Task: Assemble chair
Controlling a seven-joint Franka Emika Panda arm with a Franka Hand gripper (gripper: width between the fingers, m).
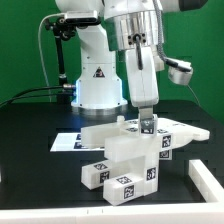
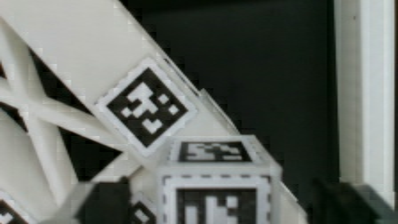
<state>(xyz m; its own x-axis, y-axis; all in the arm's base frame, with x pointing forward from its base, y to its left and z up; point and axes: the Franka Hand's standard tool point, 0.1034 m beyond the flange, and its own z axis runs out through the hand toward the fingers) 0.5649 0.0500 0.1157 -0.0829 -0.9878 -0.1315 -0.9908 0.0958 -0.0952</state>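
Observation:
The chair stands partly built in the middle of the table as chunky white tagged parts: a slab panel [image 1: 125,158] with tagged blocks [image 1: 112,180] in front of it. My gripper [image 1: 147,124] reaches straight down onto the top of the assembly. In the wrist view my gripper [image 2: 214,208] has a dark finger on each side of a white tagged block [image 2: 215,172], and the fingers stand apart from its sides. A long white chair piece with a tag [image 2: 146,105] runs diagonally behind the block.
The marker board [image 1: 70,141] lies flat at the exterior view's left, behind the chair parts. A white raised piece [image 1: 206,178] sits at the exterior view's right edge. The robot's white base [image 1: 98,85] stands at the back on the black table.

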